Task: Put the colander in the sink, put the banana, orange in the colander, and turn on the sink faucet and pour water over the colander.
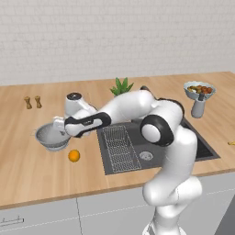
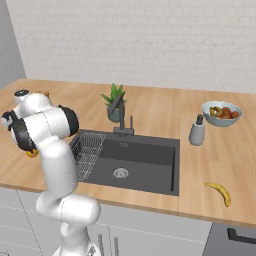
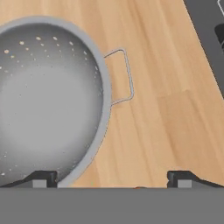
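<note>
Fingers (image 3: 112, 178) spread wide apart above colander (image 3: 48, 96) rim on the wooden counter (image 3: 166, 109)

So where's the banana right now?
In the right base view the banana lies on the wooden counter to the right of the sink, near the front edge, well in front of the white fruit bowl.

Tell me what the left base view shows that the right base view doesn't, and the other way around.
Left base view alone: the colander on the counter left of the sink, the orange in front of it, and the open gripper at the colander's rim. Right base view alone: the whole banana on the counter right of the sink, and the faucet. Both: the sink with its wire rack, and the white fruit bowl.
</note>
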